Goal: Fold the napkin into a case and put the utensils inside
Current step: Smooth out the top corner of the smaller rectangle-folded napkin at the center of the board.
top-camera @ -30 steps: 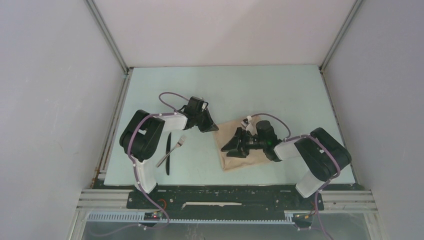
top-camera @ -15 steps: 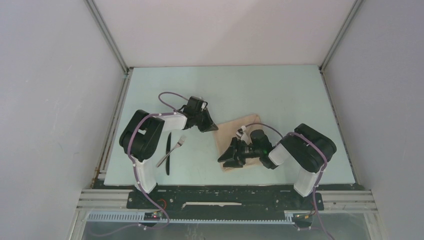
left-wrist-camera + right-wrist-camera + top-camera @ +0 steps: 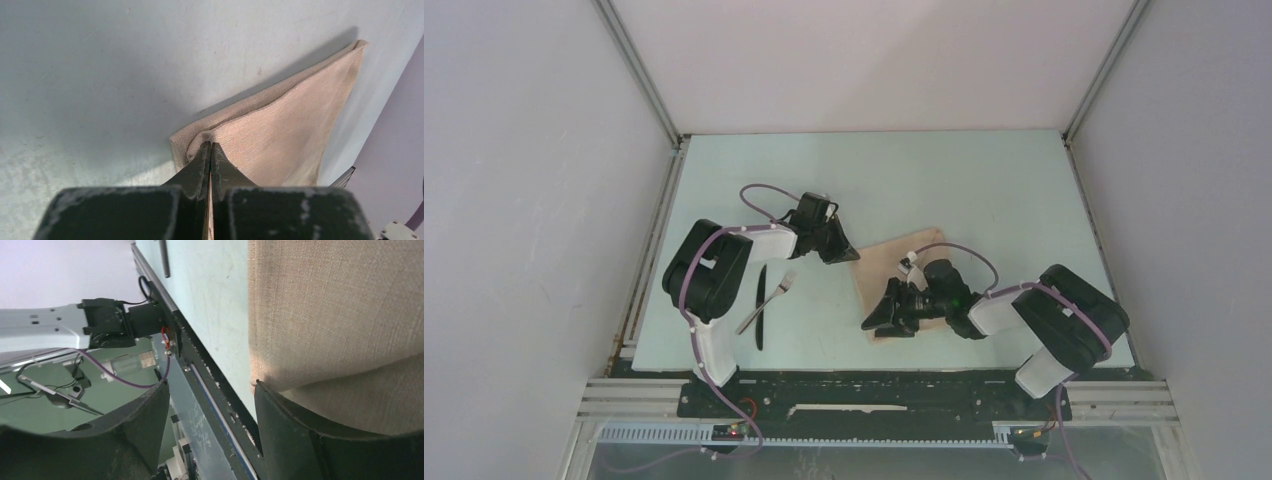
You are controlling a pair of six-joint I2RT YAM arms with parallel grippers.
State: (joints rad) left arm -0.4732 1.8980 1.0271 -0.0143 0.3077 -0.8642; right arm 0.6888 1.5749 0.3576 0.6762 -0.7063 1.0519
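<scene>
Top external view shows the right gripper (image 3: 876, 312), fingers spread and empty, now dropped to the near left corner of the napkin (image 3: 906, 258) while the left gripper (image 3: 853, 255) stays clenched on its far left corner, likely readying another fold; knife (image 3: 760, 335) and fork (image 3: 782, 288) wait untouched.

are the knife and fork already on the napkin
No, the knife and fork lie on the bare table, well apart from the napkin.
</scene>
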